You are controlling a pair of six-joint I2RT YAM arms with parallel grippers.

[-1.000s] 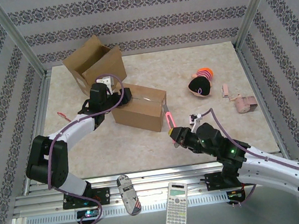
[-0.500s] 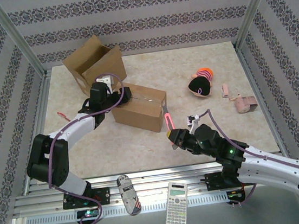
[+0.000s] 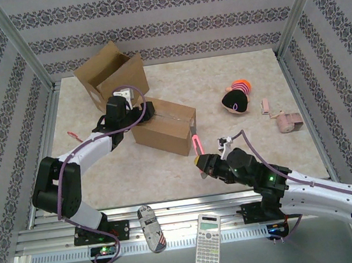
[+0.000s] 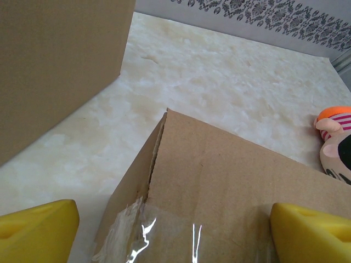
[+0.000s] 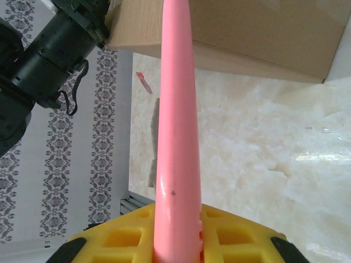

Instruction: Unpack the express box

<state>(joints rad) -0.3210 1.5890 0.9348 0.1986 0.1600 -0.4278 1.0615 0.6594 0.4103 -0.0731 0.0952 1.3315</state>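
**Right arm creeps toward 9 o'clock, left arm unmoved**

Since a second ago the right arm has crept toward 9 o'clock in the top view. The slim pink stick (image 3: 196, 142) it carries now ends just beside the sealed brown cardboard box (image 3: 162, 127), at that box's 4 o'clock corner. The left arm sits as it did.

The right fingers (image 3: 200, 161) are pinching the stick at its lower end, and it points away from them toward 12 o'clock. From the right wrist, the stick (image 5: 175, 137) rises out of the yellow finger pads (image 5: 118, 241) toward the box's side wall (image 5: 263, 33). Whether its tip touches the cardboard cannot be told.

The sealed box lies on the pale marbled tabletop (image 3: 143, 174), slightly toward 10 o'clock of centre. The left fingers (image 3: 149, 109) are spread wide over the box's 10 o'clock end. The left wrist view shows one yellow pad (image 4: 38, 227) off the box's edge and the other (image 4: 310, 233) above its top (image 4: 219, 181), with clear tape (image 4: 142, 235) between them.

An open brown cardboard box (image 3: 110, 75) stands at 11 o'clock, near the sealed one. A black plush toy with an orange-and-pink striped cap (image 3: 237, 97) lies at 2 o'clock, a small pink toy (image 3: 284, 120) at 3 o'clock and a thin red scrap (image 3: 72, 135) at 9 o'clock. On the metal rail (image 3: 66, 231) at 6 o'clock rest a white calculator (image 3: 207, 231) and a patterned oblong case (image 3: 151, 227)
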